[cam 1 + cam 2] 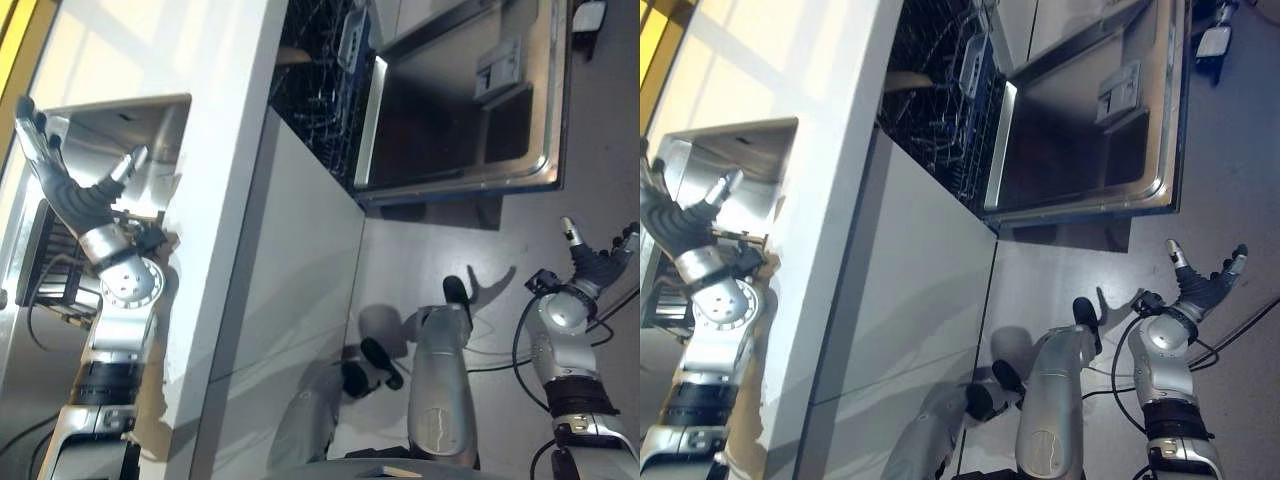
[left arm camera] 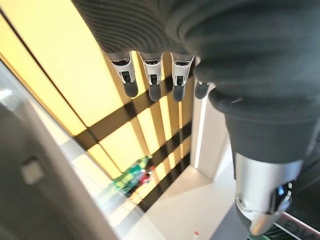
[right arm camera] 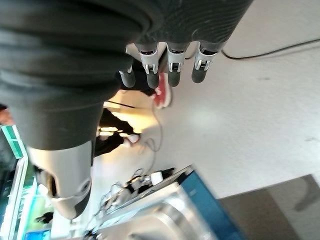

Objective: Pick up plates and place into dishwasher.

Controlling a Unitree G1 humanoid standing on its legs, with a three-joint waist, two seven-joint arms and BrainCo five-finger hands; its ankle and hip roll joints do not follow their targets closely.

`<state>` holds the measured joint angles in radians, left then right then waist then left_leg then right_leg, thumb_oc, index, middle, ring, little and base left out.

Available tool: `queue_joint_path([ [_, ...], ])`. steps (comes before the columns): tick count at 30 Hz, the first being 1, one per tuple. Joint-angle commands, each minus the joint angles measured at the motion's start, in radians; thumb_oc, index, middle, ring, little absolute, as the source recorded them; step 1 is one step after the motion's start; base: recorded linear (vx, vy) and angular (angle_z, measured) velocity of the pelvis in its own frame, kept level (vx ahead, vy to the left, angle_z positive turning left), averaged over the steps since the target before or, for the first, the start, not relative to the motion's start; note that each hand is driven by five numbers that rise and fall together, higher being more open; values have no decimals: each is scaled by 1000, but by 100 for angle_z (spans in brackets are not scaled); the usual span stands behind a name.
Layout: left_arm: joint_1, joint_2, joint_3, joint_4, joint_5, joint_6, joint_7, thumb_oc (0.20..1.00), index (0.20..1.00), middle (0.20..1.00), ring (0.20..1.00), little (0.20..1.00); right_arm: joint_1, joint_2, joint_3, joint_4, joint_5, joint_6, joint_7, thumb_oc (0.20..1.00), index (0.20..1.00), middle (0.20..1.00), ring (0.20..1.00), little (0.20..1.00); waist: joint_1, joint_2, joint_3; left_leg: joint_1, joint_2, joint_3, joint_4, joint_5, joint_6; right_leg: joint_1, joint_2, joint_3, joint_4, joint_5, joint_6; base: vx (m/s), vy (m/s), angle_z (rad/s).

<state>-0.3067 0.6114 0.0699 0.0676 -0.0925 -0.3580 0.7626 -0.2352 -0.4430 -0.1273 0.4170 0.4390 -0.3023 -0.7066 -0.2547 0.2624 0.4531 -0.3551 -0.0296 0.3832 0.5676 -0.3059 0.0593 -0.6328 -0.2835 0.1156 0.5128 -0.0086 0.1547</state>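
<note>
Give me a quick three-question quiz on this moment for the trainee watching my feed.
1. True or false: the dishwasher door is open.
2. Multiple choice: the left hand is A) curled round a plate, B) open over the sink with straight fingers, C) resting on the floor.
3. Short answer: what does the right hand hold?

Key:
1. True; the door is folded down, with the dark rack showing behind it.
2. B.
3. Nothing; it hangs open above the floor, beside the dishwasher.
</note>
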Motion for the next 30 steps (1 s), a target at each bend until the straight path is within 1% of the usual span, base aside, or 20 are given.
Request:
queue_joint_path([
  [1,-4,-98,-66,21,26,-5,8,1000,1000,1000,1000,1000,-15,-44,5,-47,56,-118,54,1000,1000,1000,1000,1000,-54,73,67,-63,6,-43,24,37,-42,-46,-32,12,101,-41,-62,-39,43,-21],
  [2,-6,-98,-69,22,24,-2,8,1000,1000,1000,1000,1000,-19,-46,7,-40,57,-120,59,1000,1000,1000,1000,1000,-55,76,67,-68,6,-41,27,37,-41,-54,-31,14,106,-43,-63,4,40,-22],
  [4,-15,-101,-91,16,22,15,18,1000,1000,1000,1000,1000,-53,-54,19,9,97,-139,107,1000,1000,1000,1000,1000,-53,99,67,-95,1,-34,45,32,-33,-98,-27,21,152,-66,-72,28,2,-16],
  [6,-12,-97,-101,9,10,26,18,1000,1000,1000,1000,1000,-90,-65,26,38,94,-133,123,1000,1000,1000,1000,1000,-49,118,67,-130,4,-28,79,22,-29,-142,-17,36,207,-97,-78,35,-36,-12],
  [10,-9,-92,-113,-11,6,52,16,1000,1000,1000,1000,1000,-147,-84,25,73,134,-149,189,1000,1000,1000,1000,1000,-34,134,67,-216,15,-18,175,4,-32,-211,-16,40,283,-135,-91,32,-109,-11],
  [13,-11,-84,-123,-19,11,59,26,1000,1000,1000,1000,1000,-207,-100,25,98,202,-165,265,1000,1000,1000,1000,1000,-24,141,67,-277,29,-17,252,-13,-31,-261,-13,41,340,-166,-100,15,-191,-5],
  [14,-16,-78,-127,-18,12,63,29,1000,1000,1000,1000,1000,-238,-103,24,107,236,-174,297,1000,1000,1000,1000,1000,-19,144,67,-308,39,-21,292,-20,-31,-289,-12,43,377,-185,-106,-2,-236,-1],
  [16,-26,-69,-128,-21,11,71,24,1000,1000,1000,1000,1000,-280,-108,23,120,279,-183,333,1000,1000,1000,1000,1000,-12,147,67,-353,50,-30,349,-33,-33,-329,-12,43,428,-207,-112,23,-245,9],
  [17,-25,-62,-135,-21,10,78,23,1000,1000,1000,1000,1000,-300,-115,20,128,278,-183,329,1000,1000,1000,1000,1000,-6,148,67,-368,59,-46,392,-62,-41,-341,-10,48,475,-249,-109,97,-250,22],
  [18,-24,-57,-138,-20,8,78,22,1000,1000,1000,1000,1000,-319,-123,19,138,279,-180,327,1000,1000,1000,1000,1000,-4,150,67,-390,67,-53,431,-77,-45,-360,-8,50,515,-275,-112,46,-234,25],
  [19,-23,-52,-138,-19,5,79,20,1000,1000,1000,1000,1000,-343,-136,17,149,297,-178,336,1000,1000,1000,1000,1000,-3,151,67,-424,76,-46,453,-62,-37,-391,-10,44,533,-264,-125,72,-261,20],
  [20,-8,-47,-146,-26,3,81,19,1000,1000,1000,1000,1000,-366,-156,7,165,311,-171,344,1000,1000,1000,1000,1000,4,153,67,-438,84,-65,500,-101,-51,-403,-6,47,589,-316,-125,52,-248,19],
  [25,24,-14,-167,-55,6,77,22,1000,1000,1000,1000,1000,-472,-229,-14,239,337,-143,341,1000,1000,1000,1000,1000,28,159,67,-557,109,-93,612,-121,-65,-504,-8,47,705,-352,-137,37,-236,24],
  [30,24,28,-191,-82,7,70,27,1000,1000,1000,1000,1000,-607,-293,-10,354,426,-125,363,1000,1000,1000,1000,1000,58,167,67,-631,125,-123,652,-120,-81,-569,-10,43,763,-371,-142,-12,-169,-3],
])
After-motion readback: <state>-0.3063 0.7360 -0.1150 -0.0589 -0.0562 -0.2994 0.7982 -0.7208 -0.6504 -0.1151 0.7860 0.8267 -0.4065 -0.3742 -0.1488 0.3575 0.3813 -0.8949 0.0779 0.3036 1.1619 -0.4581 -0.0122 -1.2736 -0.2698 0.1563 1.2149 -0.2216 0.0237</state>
